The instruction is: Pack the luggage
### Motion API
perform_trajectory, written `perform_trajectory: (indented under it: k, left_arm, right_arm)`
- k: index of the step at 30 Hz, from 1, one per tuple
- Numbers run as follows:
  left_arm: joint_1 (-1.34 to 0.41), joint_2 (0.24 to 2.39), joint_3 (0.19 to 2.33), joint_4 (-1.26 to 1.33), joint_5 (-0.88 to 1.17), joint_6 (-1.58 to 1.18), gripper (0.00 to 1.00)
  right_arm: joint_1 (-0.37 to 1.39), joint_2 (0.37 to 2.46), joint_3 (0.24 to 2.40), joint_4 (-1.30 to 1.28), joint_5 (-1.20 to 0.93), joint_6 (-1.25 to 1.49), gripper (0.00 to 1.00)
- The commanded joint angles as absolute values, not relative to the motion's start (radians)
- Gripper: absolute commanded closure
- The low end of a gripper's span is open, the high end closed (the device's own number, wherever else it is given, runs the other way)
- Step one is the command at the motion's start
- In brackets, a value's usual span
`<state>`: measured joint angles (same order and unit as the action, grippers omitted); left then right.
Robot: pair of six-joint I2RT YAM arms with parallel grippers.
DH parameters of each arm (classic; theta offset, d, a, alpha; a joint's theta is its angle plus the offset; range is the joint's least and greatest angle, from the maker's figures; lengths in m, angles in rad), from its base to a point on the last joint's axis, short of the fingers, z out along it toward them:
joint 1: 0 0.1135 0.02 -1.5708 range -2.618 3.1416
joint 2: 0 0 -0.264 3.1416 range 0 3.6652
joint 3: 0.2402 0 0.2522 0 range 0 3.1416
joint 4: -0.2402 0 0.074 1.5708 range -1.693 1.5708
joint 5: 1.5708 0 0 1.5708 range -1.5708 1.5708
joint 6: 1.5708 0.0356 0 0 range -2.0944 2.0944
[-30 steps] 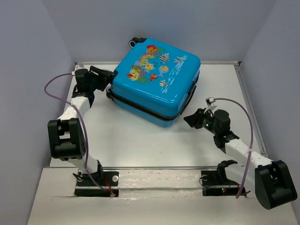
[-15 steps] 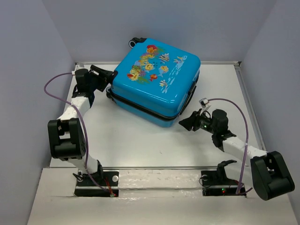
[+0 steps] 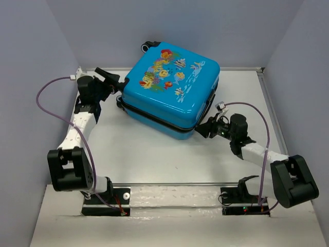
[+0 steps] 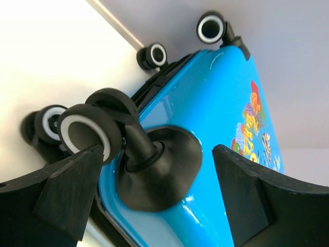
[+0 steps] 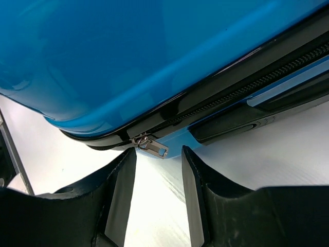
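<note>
The small bright-blue hard-shell suitcase with a cartoon fish and coral print (image 3: pixel 169 85) lies flat, printed shell up, at the far middle of the white surface (image 3: pixel 154 154). Its lid is down, its wheeled end is turned to the far left, and its near corner points toward the right arm. The left pincer (image 3: pixel 110 82) is at that wheeled end with its jaws spread wide. In the left wrist view they straddle a black-and-white caster wheel (image 4: pixel 87 135) and its black housing. One finger is just beside the wheel, but nothing is clamped. The right pincer (image 3: pixel 205 127) sits low at the near corner with its jaws partly apart and empty. In the right wrist view the small metal zipper pull (image 5: pixel 150 144) hangs just ahead of the gap between them, and a black recessed side handle (image 5: pixel 231 128) lies off to the right. The shell looks stiff and glossy, so it would probably slip under a pinch on its curved face. It is also likely light enough to slide on the surface if pushed. The better holds appear to be the caster stem, the side handle or the zipper pull. The pull is small and thin, and would call for a square, careful closing of the jaws while the other arm steadies the case.
</note>
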<state>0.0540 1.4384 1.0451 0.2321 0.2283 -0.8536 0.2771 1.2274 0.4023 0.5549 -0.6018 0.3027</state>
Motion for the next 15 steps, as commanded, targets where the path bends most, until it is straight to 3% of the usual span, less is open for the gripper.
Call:
perform_trajectory:
  k: [1,5,12,15]
  left_arm:
    - [0.045,1.254,0.984,0.247,0.078,-0.759,0.01]
    - [-0.063,1.074,0.812,0.252,-0.027,-0.732,0.05]
    - [-0.426,0.844,0.488,0.23,-0.152,-0.733,0.43]
    - [-0.535,0.822,0.393,0.241,-0.181,-0.775,0.52]
  right_arm:
    - [0.285,1.264,0.443,0.644,-0.606,0.259,0.54]
    - [0.285,1.307,0.456,0.667,-0.612,0.258,0.56]
    - [0.285,1.333,0.453,0.741,-0.626,0.288,0.63]
    - [0.285,1.336,0.459,0.742,-0.634,0.291,0.63]
